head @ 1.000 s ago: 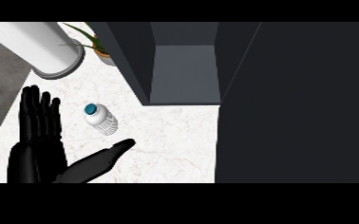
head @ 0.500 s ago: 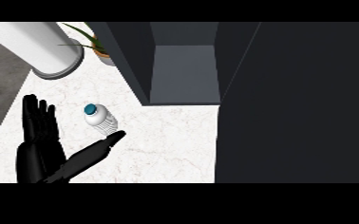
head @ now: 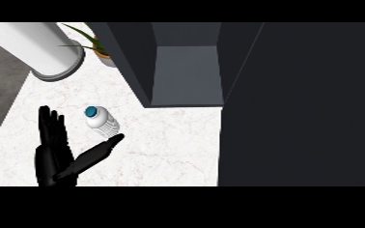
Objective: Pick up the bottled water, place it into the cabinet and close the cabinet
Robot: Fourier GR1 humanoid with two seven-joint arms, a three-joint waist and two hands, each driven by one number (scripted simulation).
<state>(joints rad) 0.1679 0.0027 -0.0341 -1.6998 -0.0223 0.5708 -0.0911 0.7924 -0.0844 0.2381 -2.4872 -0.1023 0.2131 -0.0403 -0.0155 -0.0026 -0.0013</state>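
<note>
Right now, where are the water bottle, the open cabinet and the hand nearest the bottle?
water bottle (head: 104, 123), head view, on its ribbed white body.
cabinet (head: 187, 73), head view, on the inside floor.
left hand (head: 55, 158), head view, on the palm.

Nothing readable is showing up anywhere here, honestly. The water bottle (head: 102, 123) isn't displaying any label or brand, just a plain white body with a teal cap. The dark cabinet (head: 187, 63) is also showing no lettering, numbers or signs on its panels.
</note>
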